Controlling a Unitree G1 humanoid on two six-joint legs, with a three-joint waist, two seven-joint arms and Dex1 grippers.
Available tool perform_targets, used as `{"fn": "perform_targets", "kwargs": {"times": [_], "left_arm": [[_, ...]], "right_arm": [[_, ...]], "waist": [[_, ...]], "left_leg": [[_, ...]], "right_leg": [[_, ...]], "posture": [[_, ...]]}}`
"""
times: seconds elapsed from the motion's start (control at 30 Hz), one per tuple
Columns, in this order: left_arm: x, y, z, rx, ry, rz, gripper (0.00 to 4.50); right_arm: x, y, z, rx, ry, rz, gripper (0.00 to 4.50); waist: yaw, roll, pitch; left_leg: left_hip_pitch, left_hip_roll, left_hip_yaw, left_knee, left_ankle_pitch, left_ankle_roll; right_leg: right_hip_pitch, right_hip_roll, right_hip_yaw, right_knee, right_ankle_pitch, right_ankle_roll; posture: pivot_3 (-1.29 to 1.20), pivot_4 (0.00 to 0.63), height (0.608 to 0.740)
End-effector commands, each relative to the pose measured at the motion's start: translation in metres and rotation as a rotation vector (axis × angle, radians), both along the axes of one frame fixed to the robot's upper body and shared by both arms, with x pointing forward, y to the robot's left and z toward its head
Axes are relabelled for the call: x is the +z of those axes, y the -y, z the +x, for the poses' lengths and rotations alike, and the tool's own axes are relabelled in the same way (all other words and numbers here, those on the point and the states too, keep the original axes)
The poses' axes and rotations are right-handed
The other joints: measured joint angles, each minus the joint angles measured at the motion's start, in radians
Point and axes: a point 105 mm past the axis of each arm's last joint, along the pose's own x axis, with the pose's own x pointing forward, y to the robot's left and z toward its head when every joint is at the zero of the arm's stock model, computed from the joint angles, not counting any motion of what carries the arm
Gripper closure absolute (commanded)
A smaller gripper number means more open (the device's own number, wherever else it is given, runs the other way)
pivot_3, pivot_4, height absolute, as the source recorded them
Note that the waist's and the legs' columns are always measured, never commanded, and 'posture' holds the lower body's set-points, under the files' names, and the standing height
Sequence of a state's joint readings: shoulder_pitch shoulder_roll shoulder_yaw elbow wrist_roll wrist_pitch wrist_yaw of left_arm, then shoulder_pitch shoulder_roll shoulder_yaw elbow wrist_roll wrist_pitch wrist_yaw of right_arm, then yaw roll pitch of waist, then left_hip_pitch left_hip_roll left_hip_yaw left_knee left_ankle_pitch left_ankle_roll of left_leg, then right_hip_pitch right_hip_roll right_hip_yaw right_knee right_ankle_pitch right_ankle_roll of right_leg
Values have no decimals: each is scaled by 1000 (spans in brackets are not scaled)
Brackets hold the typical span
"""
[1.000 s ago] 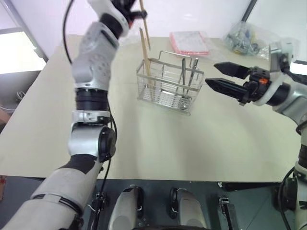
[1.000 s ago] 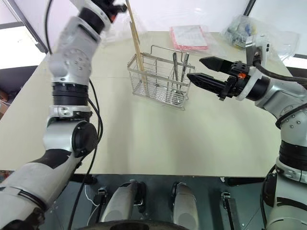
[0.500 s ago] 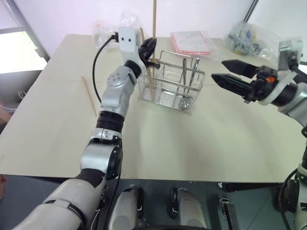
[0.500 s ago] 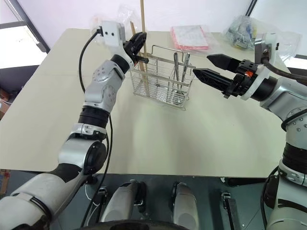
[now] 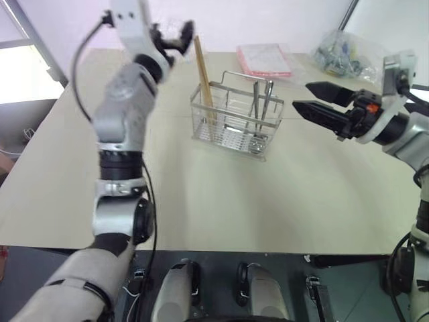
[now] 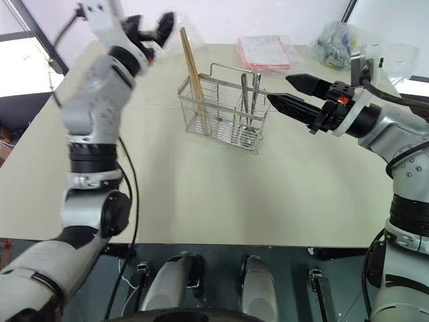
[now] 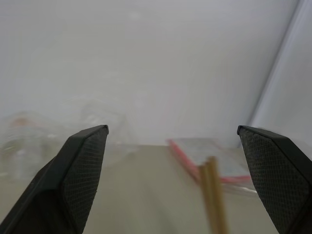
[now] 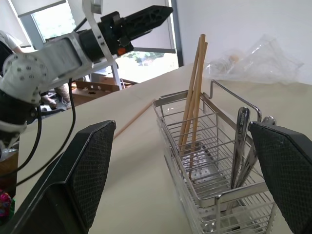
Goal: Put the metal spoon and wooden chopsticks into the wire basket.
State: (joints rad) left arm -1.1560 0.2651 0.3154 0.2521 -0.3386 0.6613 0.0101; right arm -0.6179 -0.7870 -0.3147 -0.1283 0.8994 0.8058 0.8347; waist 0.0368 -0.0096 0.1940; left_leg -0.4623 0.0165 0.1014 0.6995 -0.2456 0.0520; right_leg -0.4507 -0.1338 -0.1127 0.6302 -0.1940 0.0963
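Note:
The wire basket (image 5: 236, 115) stands mid-table. Two wooden chopsticks (image 5: 203, 75) lean in its left compartment, tops sticking out above the rim. The metal spoon (image 5: 255, 102) stands handle-up in the right compartment beside another metal utensil. My left gripper (image 5: 173, 36) hangs open and empty, up and to the left of the chopstick tops (image 7: 212, 195). Right of the basket my right gripper (image 5: 310, 98) points at it, open and empty. Another wooden stick (image 8: 132, 120) lies flat on the table on the basket's left side.
A pink packet (image 5: 264, 60) lies behind the basket. Clear plastic bags (image 5: 345, 54) sit at the back right corner, and more crumpled plastic (image 8: 256, 59) lies behind the basket. The table's front edge (image 5: 268, 253) is near me.
My left gripper has opened and let go of the chopstick, which now leans in the basket beside the other. The gripper has swung left, away from the basket. The right arm held still.

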Motion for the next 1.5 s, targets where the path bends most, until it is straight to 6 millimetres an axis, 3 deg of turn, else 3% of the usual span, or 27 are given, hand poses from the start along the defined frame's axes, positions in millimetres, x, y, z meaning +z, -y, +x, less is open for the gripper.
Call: {"fn": "perform_targets", "kwargs": {"times": [0.03,0.17,0.3,0.4,0.67,1.03,1.13,1.37,1.5], "left_arm": [[-7,-45,2,181,-153,-82,77],[-64,-78,7,325,-472,0,77],[-111,-90,10,372,-671,-43,77],[-135,-90,14,385,-759,-84,77],[-157,-94,22,429,-816,-95,77],[-163,-105,22,466,-837,-127,77],[-167,-109,20,480,-845,-129,915],[-165,-110,20,484,-842,-147,4467],[-163,-110,21,487,-828,-156,4467]], "right_arm": [[10,-3,-1,15,58,4,0],[7,-7,0,39,56,6,0],[8,-12,2,55,62,2,0],[8,-15,1,66,65,3,0],[4,-17,-5,65,57,0,0],[2,-14,-8,33,59,7,0],[2,-14,-8,26,62,14,0],[2,-13,-8,14,60,26,0],[2,-12,-8,12,60,29,0]], "waist": [[0,0,0],[2,0,0],[4,0,0],[-1,-1,0],[0,-1,1],[0,-1,1],[-1,-1,1],[0,-1,0],[0,-1,1]], "left_leg": [[0,0,0,0,0,0],[1,0,0,0,0,-1],[0,-1,0,0,4,-6],[0,-1,0,0,4,-6],[0,0,0,0,4,-8],[-1,0,1,-1,4,-8],[0,0,1,-1,4,-8],[-1,0,1,-1,4,-8],[-1,0,1,-1,4,-8]], "right_leg": [[0,0,0,0,0,0],[1,0,0,0,0,0],[1,0,0,0,0,1],[1,0,0,0,0,1],[0,-1,0,0,0,0],[-1,-1,0,0,0,0],[-1,-1,0,0,0,0],[-2,-1,0,0,0,0],[-2,-1,0,0,0,0]], "posture": [[0,150,699],[0,150,699],[0,150,699],[0,150,699],[0,150,699],[0,150,699],[0,150,699],[0,150,699],[0,150,699]]}}
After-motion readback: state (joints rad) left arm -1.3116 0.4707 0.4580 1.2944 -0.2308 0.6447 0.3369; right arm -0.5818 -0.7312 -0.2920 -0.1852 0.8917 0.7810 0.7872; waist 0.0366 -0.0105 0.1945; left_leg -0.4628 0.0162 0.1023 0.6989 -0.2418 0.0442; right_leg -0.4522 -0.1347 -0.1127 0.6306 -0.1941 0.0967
